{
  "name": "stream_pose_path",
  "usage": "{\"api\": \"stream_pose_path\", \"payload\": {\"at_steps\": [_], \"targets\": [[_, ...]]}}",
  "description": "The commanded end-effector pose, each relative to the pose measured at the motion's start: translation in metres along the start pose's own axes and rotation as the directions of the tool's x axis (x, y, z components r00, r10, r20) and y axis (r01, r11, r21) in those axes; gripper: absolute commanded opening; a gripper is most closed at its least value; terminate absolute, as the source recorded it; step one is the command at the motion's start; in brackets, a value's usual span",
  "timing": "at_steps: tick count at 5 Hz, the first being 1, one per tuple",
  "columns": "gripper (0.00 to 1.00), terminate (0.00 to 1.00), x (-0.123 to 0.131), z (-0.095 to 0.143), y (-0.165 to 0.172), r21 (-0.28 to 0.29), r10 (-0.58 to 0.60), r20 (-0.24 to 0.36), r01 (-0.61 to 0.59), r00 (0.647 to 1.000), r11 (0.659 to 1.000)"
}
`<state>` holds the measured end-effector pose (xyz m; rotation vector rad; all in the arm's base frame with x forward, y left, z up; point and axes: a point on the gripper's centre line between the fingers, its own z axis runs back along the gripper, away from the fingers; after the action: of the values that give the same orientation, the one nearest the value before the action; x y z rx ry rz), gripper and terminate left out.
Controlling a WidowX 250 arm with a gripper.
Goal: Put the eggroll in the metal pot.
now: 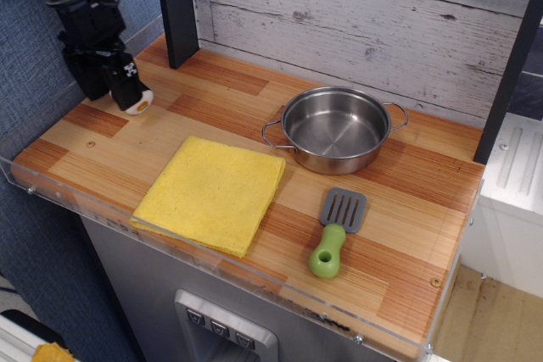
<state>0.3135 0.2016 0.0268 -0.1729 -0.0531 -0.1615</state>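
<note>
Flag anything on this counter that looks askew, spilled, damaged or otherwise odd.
Nothing stands out. The metal pot sits upright and empty, the yellow cloth lies flat, and the spatula rests in front of the pot. The gripper covers most of the eggroll at the far left, so its state is hard to judge.

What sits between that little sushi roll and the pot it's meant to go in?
Nothing visible. The eggroll lies under the gripper at the counter's left end; bare wood runs from there to the pot. The yellow cloth lies nearer the front edge, off that line.
</note>
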Motion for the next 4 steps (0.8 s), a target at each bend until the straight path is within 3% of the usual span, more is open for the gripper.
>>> {"api": "stream_pose_path", "payload": {"at_steps": [1, 3, 4], "targets": [[1.00, 0.00, 0.023, 0.025, -0.009, 0.087, -0.026, 0.052, 0.021, 0.998, 0.996], [1.00, 0.00, 0.025, 0.008, -0.012, 0.089, -0.023, 0.027, 0.020, 0.999, 0.996], [0.00, 0.00, 0.023, 0.002, -0.011, 0.084, 0.002, 0.045, -0.006, 0.999, 0.996]]}}
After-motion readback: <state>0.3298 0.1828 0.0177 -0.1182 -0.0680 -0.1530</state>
